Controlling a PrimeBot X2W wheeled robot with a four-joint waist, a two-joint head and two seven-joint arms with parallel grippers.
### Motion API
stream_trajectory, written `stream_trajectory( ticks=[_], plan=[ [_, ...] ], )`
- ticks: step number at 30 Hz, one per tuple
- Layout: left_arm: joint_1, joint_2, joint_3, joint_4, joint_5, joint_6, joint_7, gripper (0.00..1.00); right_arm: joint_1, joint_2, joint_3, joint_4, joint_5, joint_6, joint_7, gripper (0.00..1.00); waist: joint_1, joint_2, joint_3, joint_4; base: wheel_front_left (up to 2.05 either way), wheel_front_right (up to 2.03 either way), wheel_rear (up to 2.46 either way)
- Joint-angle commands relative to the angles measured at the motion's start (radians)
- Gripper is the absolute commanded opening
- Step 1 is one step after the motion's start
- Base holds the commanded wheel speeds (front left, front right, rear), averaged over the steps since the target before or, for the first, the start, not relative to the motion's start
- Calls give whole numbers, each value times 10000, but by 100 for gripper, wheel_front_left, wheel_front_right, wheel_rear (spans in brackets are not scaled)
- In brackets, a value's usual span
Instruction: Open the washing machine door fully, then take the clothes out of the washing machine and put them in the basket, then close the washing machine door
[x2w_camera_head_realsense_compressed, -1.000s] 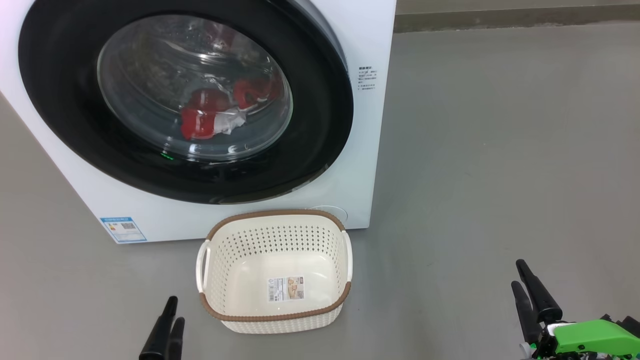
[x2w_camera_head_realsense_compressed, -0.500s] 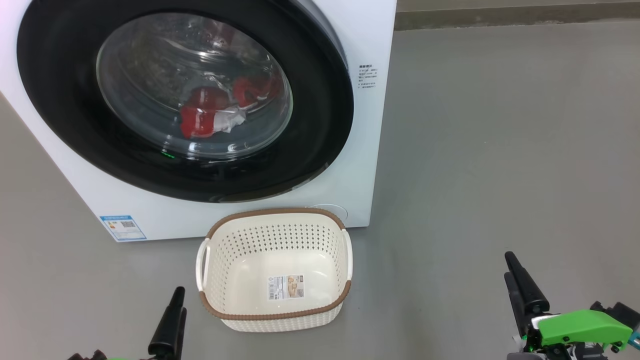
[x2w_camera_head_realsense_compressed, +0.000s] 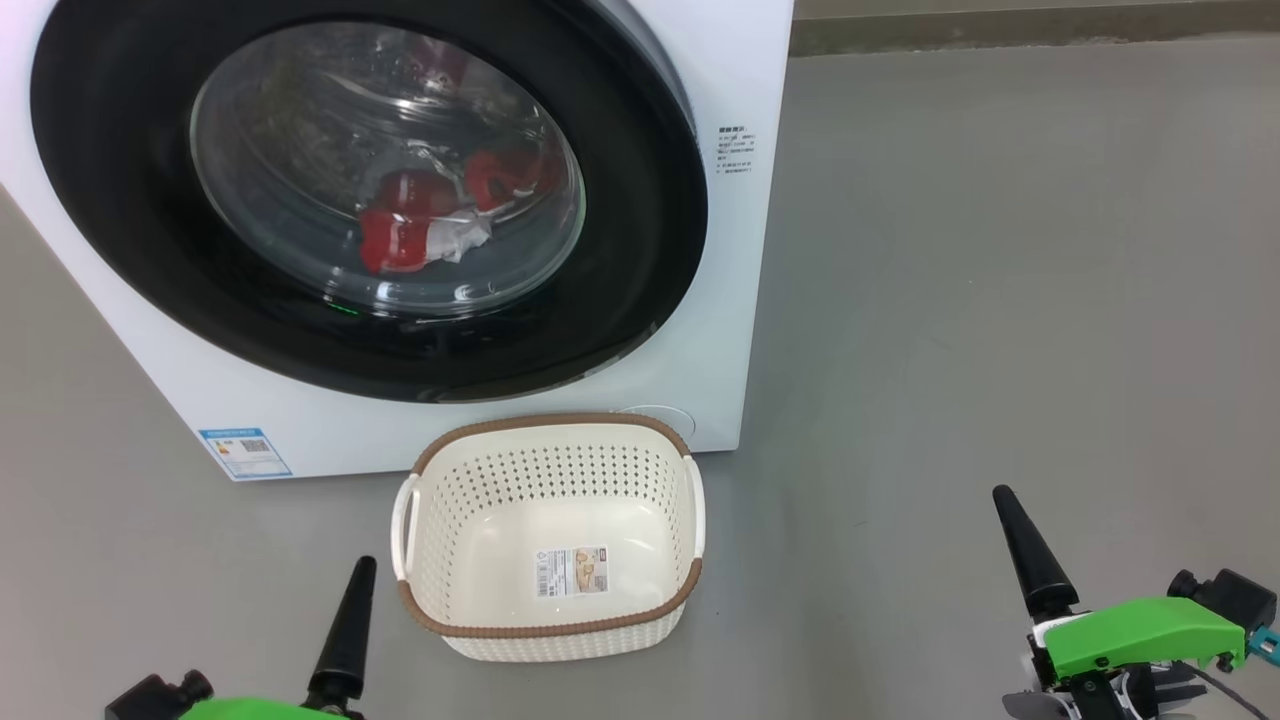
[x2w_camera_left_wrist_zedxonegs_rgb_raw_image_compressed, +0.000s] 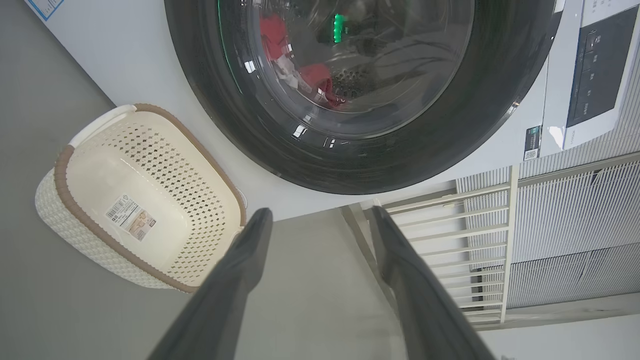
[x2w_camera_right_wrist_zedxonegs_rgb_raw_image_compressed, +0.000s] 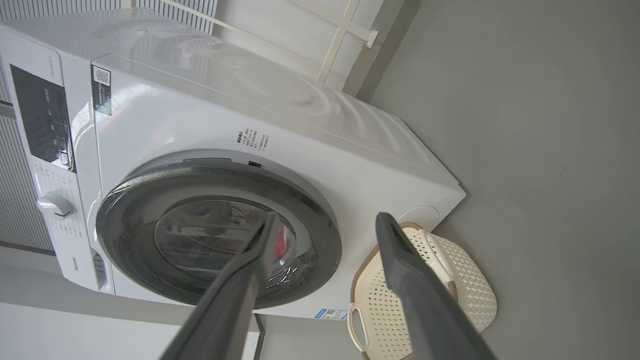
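Note:
The white washing machine fills the upper left of the head view. The washing machine door, black-rimmed with a glass window, lies shut against the front. Red and white clothes show through the glass. On the floor just in front stands the cream basket, with nothing in it but a sticker. My left gripper hovers low to the left of the basket, open and holding nothing, its fingers well apart. My right gripper is far to the right, open and holding nothing as well.
Grey floor stretches wide to the right of the machine, up to a skirting at the back. A blue label sits low on the machine's front. The control panel and a knob lie beside the door. A white slatted rack stands behind.
Both grippers have come further up into the head view, the left toward the basket's side, the right a little leftward. More of their green wrists shows. Both stay open.

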Motion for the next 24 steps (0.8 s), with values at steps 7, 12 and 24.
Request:
stream_trajectory(
  ticks=[7,12,24],
  plan=[
    [-627,104,68,-387,1445,35,-337,100,-747,-135,183,-260,-1770,-3,-330,100,-1,0,21,0,0,0,0],
    [-727,109,47,-498,2314,63,-485,100,-847,-145,287,-281,-2514,-3,-477,100,-1,0,38,0,0,0,0],
    [-910,111,25,-415,3774,72,-839,100,-1137,-170,430,-269,-4073,-4,-830,100,-1,0,17,17,0,0,0]
  ],
)
